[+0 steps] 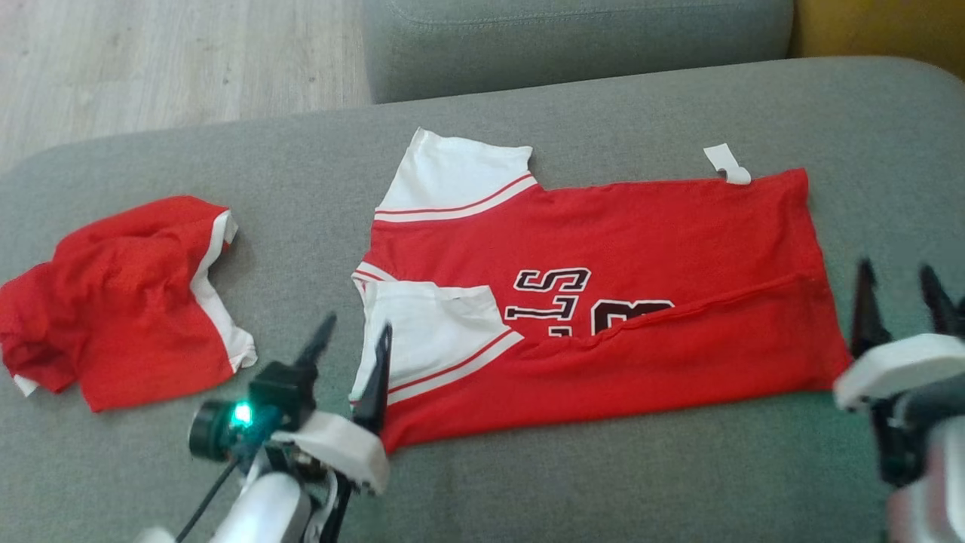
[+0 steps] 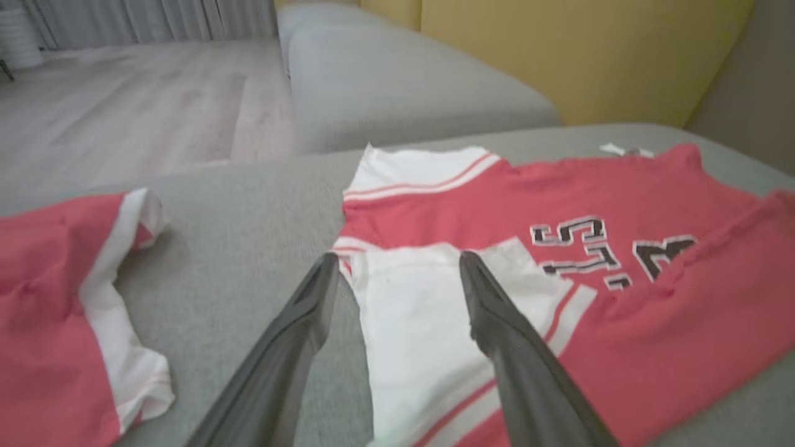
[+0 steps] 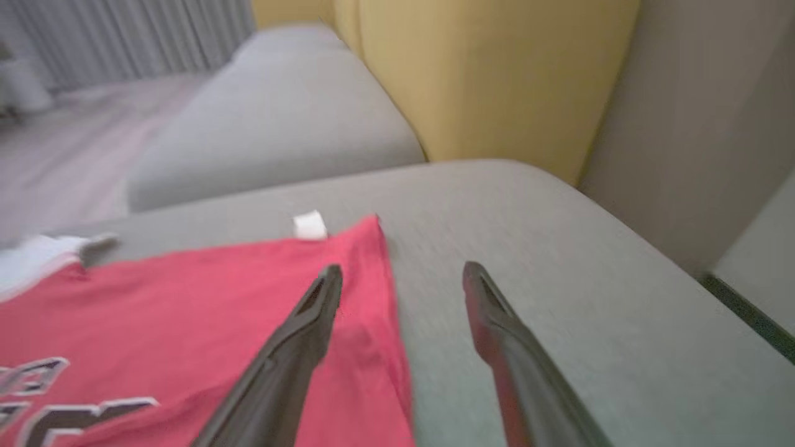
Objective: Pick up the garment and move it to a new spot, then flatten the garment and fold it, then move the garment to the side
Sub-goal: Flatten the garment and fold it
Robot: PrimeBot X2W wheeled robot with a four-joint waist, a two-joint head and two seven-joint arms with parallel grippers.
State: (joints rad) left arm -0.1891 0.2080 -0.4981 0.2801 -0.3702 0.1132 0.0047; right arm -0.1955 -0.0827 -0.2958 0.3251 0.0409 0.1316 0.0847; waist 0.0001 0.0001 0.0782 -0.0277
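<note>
Starting at the far left, the crumpled red shorts (image 1: 121,302) sit on the grey couch seat (image 1: 301,166), near the jersey (image 1: 641,226) but apart from it. That's a hazard, I'd say: slide the jersey that way and the two red pieces could bunch together.

Next along is the left hand (image 1: 359,323), reaching up from the near edge and tilted rightward, fingers spread apart and gripping nothing. In its wrist view one finger (image 2: 304,323) hangs over bare cushion, the other over the white sleeve (image 2: 422,323). A careless dip here could catch that sleeve flap and drag it out of line.

Centre stage, the jersey lies lengthwise across the middle of the seat, its near half folded over so the black lettering (image 1: 550,280) is half covered. The folded edge runs at a slant, so a second fold may come out crooked unless it's squared up first. A white tag (image 1: 727,164) pokes out at the far edge.

Over on the right, the right hand (image 1: 896,267) stands just off the hem end, fingers pointing away from the robot, parted and empty. Its wrist view puts one finger (image 3: 304,335) above the red hem corner, the other over grey fabric. Pinch only the top layer there and the fold could peel open.
</note>
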